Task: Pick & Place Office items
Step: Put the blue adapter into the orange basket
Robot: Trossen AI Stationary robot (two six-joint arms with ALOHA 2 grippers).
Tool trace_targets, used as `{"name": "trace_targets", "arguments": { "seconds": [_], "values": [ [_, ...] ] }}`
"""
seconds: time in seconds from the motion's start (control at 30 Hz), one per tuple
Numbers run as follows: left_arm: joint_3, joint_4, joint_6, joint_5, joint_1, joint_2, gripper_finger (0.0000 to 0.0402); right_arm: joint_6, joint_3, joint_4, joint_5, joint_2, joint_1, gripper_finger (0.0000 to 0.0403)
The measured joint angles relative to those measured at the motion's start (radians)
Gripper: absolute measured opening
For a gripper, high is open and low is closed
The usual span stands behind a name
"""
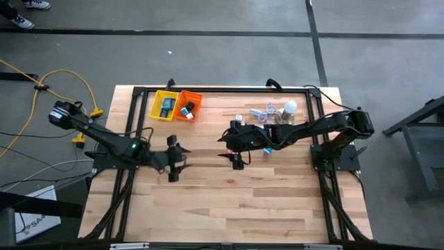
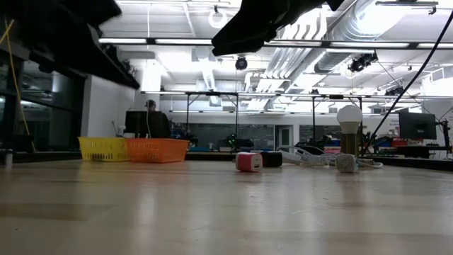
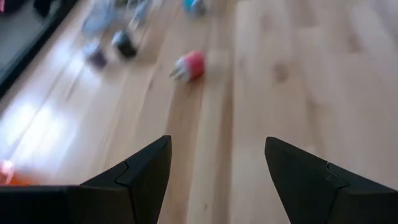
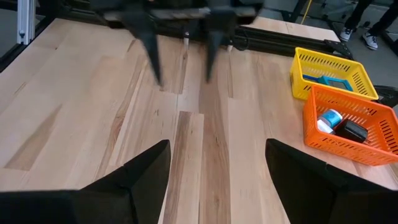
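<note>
Several small office items lie in a loose pile [image 1: 269,113] at the far right of the table beside a white bulb [image 1: 290,107]. In the low view a pink-red piece [image 2: 248,161], a black piece [image 2: 271,159] and a white piece [image 2: 345,163] rest on the wood. The left wrist view shows the pink-red piece [image 3: 191,65] ahead. The yellow basket [image 1: 165,105] and the orange basket [image 1: 188,106] hold a few pieces each. My left gripper [image 1: 184,158] and right gripper [image 1: 222,147] hover open mid-table, facing each other, and neither holds anything.
The two baskets stand side by side at the far edge, left of centre; the right wrist view shows the orange one [image 4: 348,124] with a light-blue and a black piece inside. A black frame [image 1: 222,90] rims the table. Bare wood [image 1: 229,201] fills the near half.
</note>
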Motion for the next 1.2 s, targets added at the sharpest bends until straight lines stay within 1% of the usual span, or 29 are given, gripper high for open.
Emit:
{"name": "trace_targets", "arguments": {
  "seconds": [0.13,0.3,1.2],
  "values": [
    [0.000,0.072,0.083,-0.051,-0.066,0.000,0.0249,0.000,0.000,0.000,0.000,0.000,0.000,0.0251],
    [0.000,0.077,0.084,-0.094,-0.088,0.000,0.0249,0.000,0.000,0.000,0.000,0.000,0.000,0.0251],
    [0.000,0.081,0.078,-0.093,-0.084,0.000,0.0249,0.000,0.000,0.007,0.000,0.000,0.000,0.0251]
  ]
}}
